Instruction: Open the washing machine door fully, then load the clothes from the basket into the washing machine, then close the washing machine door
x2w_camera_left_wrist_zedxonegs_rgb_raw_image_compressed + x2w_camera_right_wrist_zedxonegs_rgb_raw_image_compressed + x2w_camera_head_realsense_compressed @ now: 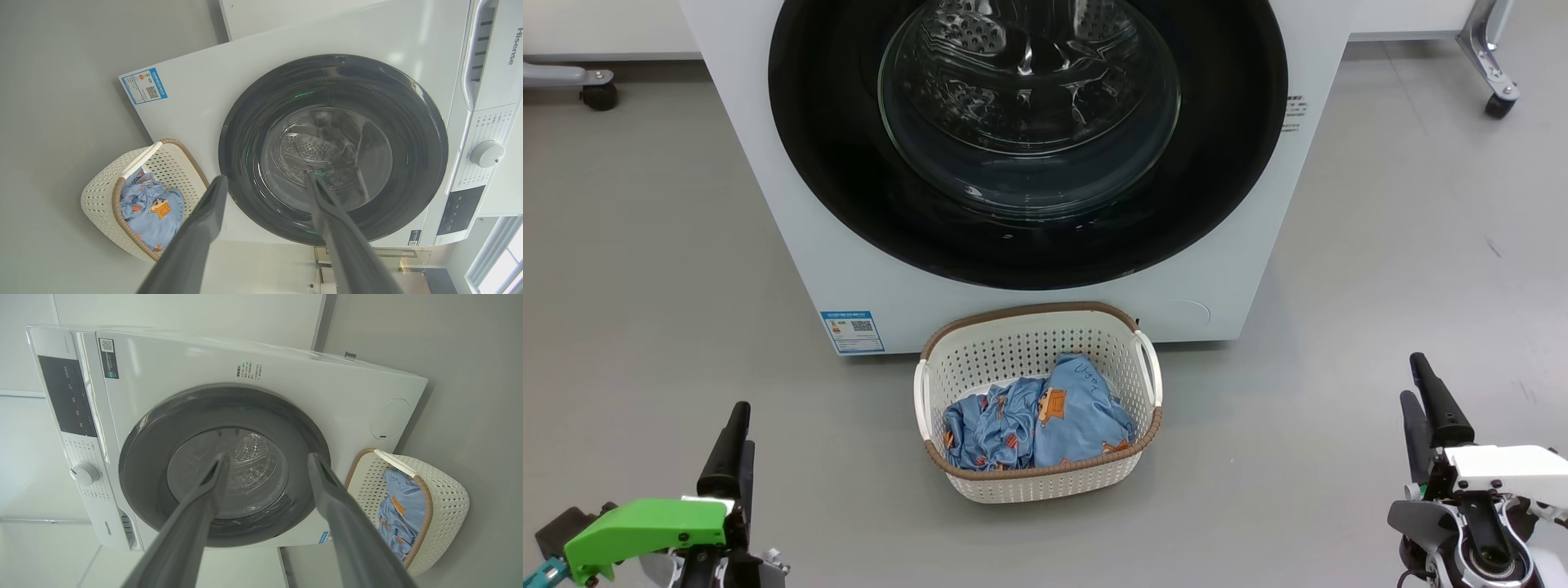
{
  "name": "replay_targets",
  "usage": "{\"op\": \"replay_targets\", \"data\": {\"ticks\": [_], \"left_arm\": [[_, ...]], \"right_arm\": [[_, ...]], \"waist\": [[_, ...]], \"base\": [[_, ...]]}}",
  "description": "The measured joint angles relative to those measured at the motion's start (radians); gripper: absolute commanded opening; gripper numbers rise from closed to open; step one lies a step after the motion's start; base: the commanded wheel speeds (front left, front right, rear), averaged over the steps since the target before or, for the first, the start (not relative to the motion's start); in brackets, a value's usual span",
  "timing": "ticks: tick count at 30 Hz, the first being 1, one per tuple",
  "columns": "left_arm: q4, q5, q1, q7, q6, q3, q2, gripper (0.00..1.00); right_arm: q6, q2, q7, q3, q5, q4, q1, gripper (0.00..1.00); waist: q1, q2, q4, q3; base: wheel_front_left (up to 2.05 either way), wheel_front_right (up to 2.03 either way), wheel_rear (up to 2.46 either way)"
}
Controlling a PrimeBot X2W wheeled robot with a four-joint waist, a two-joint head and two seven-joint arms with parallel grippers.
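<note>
Head view: high up, facing forward and steeply down. The floor spreads to both sides, the basket sits close below near centre, and the lower front of the washing machine, with most of the washing machine door, runs off the top edge. Left wrist view: low, well back, rolled so the machine's top lies to its right, door ahead, basket at lower left. Right wrist view: rolled the opposite way, basket at lower right; all three share door, machine front and basket.
</note>
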Motion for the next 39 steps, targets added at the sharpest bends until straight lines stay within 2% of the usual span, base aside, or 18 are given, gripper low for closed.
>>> {"op": "replay_targets", "data": {"ticks": [9,17,33,39], "left_arm": [[-0.027,0.055,-0.023,-0.034,0.0,-0.03,0.015,1.0],[-0.03,0.126,-0.032,-0.079,0.0,-0.058,0.053,1.0],[-0.032,0.323,-0.049,-0.142,0.0,-0.14,0.131,1.0],[-0.028,0.432,-0.06,-0.165,0.0,-0.178,0.168,1.0]], "right_arm": [[0.0,-0.031,-0.036,0.046,-0.093,-0.004,-0.032,1.0],[0.0,-0.066,-0.077,0.081,-0.188,0.011,-0.051,1.0],[0.0,-0.13,-0.135,0.17,-0.4,0.04,-0.104,1.0],[-0.001,-0.152,-0.16,0.208,-0.498,0.052,-0.124,1.0]], "waist": [[0.0,0.0,0.003,0.006],[0.0,0.0,0.006,0.009],[0.0,0.0,0.015,0.012],[0.0,0.0,0.018,0.01]], "base": [[0.0,0.0,0.0],[0.0,0.0,0.0],[0.0,0.0,0.0],[0.0,0.0,0.0]]}}
